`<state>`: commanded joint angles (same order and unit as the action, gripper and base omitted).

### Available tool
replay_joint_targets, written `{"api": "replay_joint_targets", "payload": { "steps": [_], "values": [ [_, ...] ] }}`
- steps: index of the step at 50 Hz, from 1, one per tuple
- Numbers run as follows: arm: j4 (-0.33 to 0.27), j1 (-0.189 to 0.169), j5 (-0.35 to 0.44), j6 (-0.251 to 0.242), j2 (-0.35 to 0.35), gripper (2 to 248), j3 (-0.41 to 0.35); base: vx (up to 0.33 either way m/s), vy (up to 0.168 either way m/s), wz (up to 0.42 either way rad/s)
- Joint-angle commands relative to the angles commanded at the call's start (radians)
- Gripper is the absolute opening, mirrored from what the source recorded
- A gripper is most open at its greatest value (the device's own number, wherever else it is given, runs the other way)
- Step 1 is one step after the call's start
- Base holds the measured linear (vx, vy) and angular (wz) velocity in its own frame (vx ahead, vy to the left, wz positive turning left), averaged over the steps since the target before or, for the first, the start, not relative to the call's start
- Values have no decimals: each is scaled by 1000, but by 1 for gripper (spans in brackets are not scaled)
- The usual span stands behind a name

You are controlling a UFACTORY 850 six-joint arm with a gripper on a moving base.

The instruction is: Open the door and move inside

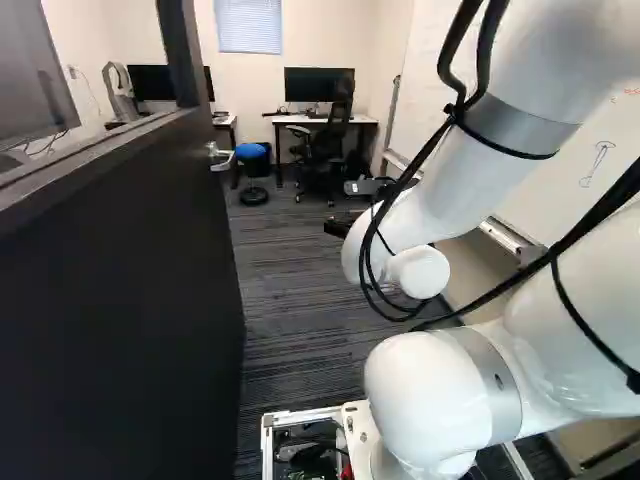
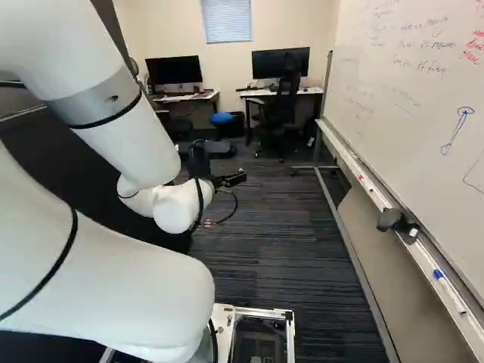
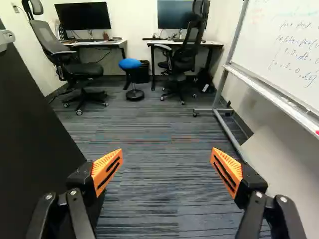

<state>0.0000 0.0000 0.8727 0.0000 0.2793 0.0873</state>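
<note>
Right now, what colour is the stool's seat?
The seat is blue, clearest in the wrist view.

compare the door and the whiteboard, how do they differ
The door is dark, with no writing in view; the whiteboard is white and bears writing and drawings.
The door has a handle near its far edge, while the whiteboard has a tray along its bottom, with a marker on it.
Both stand upright, on opposite sides of the floor ahead of the gripper.

Dark door [image 1: 120, 300] — upright, open, silver handle [image 1: 219, 158]
</note>
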Motion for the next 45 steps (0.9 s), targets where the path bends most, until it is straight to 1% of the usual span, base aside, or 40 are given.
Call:
{"api": "replay_joint_targets", "payload": {
  "steps": [15,45],
  "values": [
    [0,0,0,0,0,247,0,242,3,-7],
    [0,0,0,0,0,247,0,289,0,-15]
  ]
}}
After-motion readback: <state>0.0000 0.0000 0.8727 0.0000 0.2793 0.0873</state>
